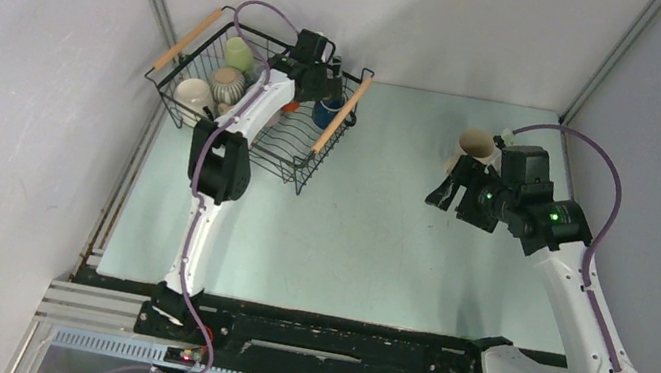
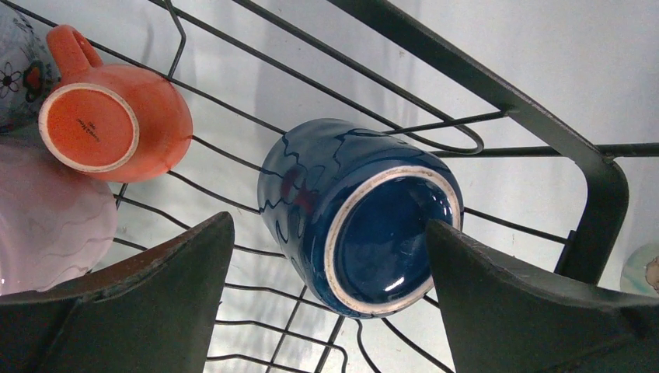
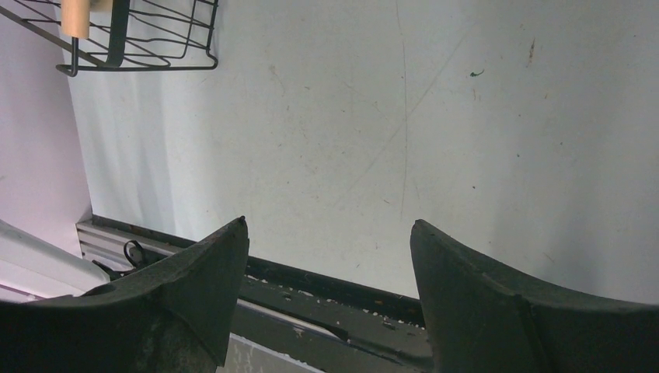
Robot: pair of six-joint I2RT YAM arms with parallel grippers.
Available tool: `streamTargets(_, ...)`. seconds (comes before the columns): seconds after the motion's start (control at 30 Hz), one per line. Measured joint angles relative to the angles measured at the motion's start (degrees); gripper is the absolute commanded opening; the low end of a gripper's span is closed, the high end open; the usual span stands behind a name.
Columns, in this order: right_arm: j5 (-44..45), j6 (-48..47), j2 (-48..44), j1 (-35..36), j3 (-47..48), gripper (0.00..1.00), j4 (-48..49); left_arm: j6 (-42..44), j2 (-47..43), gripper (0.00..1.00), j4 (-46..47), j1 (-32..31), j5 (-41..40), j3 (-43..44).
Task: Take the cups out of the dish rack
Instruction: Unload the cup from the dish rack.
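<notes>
The dish rack (image 1: 330, 114), a black wire basket with wooden handles, stands at the far left of the table. In it are a pale green cup (image 1: 240, 54), a striped ribbed cup (image 1: 227, 83), a cream cup (image 1: 191, 92), an orange cup (image 2: 116, 124) and a navy cup (image 2: 365, 217). The navy cup stands upside down with its base toward the left wrist camera. My left gripper (image 2: 330, 233) hangs open just above it, one finger on each side. My right gripper (image 3: 329, 229) is open and empty above the table's right half. A tan cup (image 1: 478, 148) stands on the table behind it.
A pale mauve cup (image 2: 47, 225) and a patterned cup (image 2: 14, 70) lie beside the orange one in the rack. The rack's near corner (image 3: 140, 47) shows in the right wrist view. Walls close in the table on the left, back and right.
</notes>
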Motion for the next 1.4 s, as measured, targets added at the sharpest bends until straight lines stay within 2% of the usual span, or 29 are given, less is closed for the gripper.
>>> streamTargets(0.53,1.0,0.1,0.0,0.9,0.0,0.83,-0.2,0.0,1.3,1.00,1.6,0.0,1.6,0.7)
streamTargets(1.03,1.2,0.1,0.5,1.0,0.0,0.84,-0.2,-0.7,0.7,0.76,3.0,0.5,0.6,-0.4)
streamTargets(1.27,1.2,0.1,1.2,1.3,0.0,0.84,-0.1,-0.5,-2.8,0.72,2.6,2.9,-2.5,-4.9)
streamTargets(1.4,1.2,0.1,1.3,1.4,0.0,0.84,0.0,-0.1,-4.3,0.75,1.6,3.9,-3.4,-6.7)
